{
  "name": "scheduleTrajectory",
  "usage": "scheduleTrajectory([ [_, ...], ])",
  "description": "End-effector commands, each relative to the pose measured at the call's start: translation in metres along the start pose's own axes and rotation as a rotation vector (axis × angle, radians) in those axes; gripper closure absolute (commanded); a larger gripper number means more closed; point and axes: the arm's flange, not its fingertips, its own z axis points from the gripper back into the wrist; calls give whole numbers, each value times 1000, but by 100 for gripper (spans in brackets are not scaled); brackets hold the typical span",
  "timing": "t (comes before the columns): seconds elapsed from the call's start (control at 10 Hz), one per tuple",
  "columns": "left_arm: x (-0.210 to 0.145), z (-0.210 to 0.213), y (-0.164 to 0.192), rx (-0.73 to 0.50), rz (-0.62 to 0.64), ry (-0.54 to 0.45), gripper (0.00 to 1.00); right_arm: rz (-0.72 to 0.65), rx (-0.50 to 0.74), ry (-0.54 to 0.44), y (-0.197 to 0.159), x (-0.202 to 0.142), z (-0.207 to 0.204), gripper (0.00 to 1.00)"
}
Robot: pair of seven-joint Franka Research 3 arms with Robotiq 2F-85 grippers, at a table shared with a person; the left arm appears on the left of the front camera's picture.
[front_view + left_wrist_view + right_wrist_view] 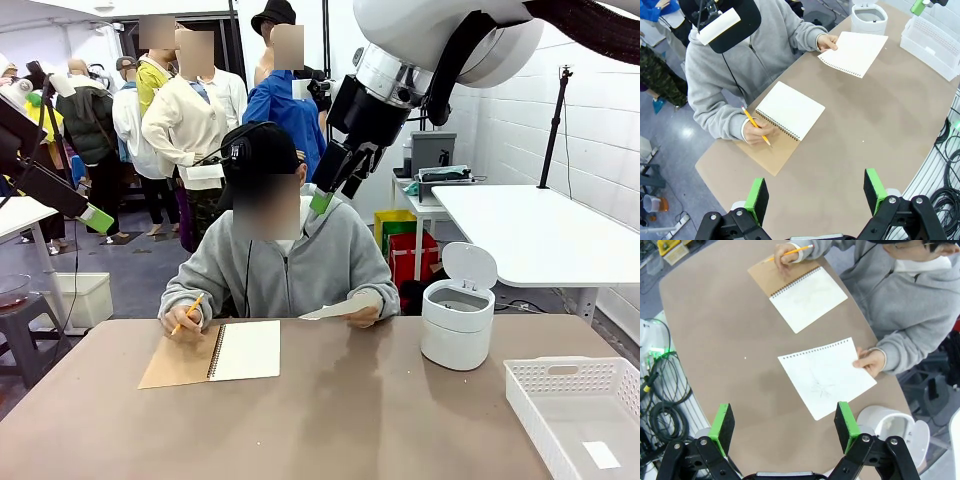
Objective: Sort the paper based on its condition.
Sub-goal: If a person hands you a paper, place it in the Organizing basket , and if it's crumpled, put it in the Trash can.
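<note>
A flat white sheet of paper (343, 307) with a perforated edge is held just above the table by one hand of the person (290, 265). It lies below my right gripper (785, 422), whose green pads stand wide apart with nothing between them; the sheet (826, 376) shows faint marks. My right gripper (335, 190) hangs high over the table's far side. My left gripper (815, 192) is open and empty, high above the near left table; the sheet (854, 52) is far from it. The left gripper (95, 218) shows at the picture's left edge.
An open spiral notebook (245, 350) with its brown cover folded out lies before the person, whose other hand holds a yellow pencil (187, 313). A white bin (458, 320) with its lid up stands at the right. A white basket (575, 410) sits at the near right corner.
</note>
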Motion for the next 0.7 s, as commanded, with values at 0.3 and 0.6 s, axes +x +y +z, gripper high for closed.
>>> scheduleTrajectory([
  [0.3,0,0,1,-4,2,-5,0,0,0,0,0,0,0,0],
  [0.6,0,0,1,-4,2,-5,0,-366,92,-75,-41,-15,2,0],
])
